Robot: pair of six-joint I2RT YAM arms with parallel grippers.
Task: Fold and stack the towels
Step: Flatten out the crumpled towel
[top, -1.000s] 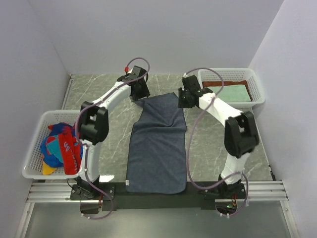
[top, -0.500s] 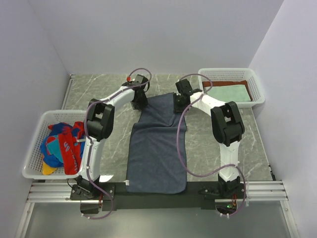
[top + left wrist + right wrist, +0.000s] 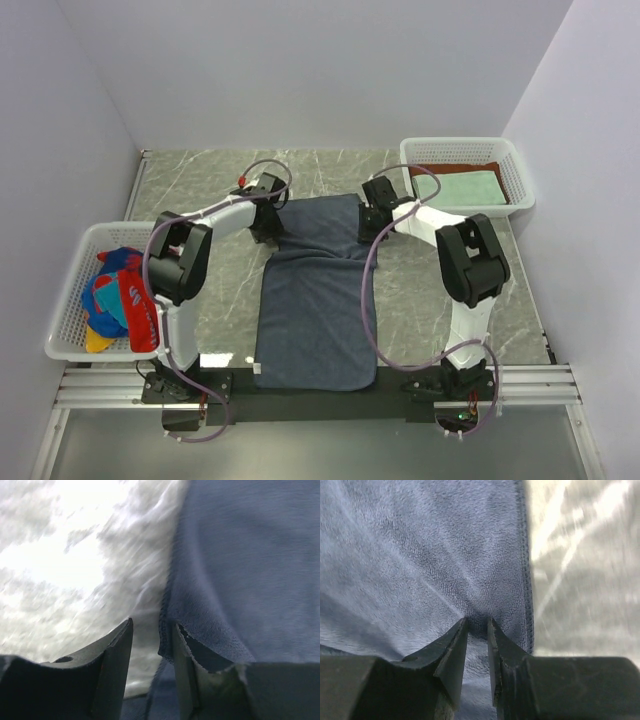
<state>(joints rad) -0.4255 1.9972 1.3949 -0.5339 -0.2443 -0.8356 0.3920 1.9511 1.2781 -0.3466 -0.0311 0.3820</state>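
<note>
Right gripper (image 3: pixel 477 622) is pinching the slate-blue towel (image 3: pixel 315 300) just inside its right edge, with creases fanning from the fingertips. Left gripper (image 3: pixel 150 630) is standing at the towel's left edge, jaws a little apart and the hem running into the gap. Whether the cloth is caught there cannot be told.

Judged step: working at both side edges to straighten the towel. The next move is calling for a sure left grip, then an even pull to smooth the towel's crease.

Right of the towel, a mint-green towel (image 3: pixel 460 187) and a rust-brown towel (image 3: pixel 440 169) are lying in a basket (image 3: pixel 460 143). Left of it, patterned towels (image 3: pixel 120 295) are waiting unfolded.

The left arm is hiding the far left corner from above, and the wrist views are blurring.
</note>
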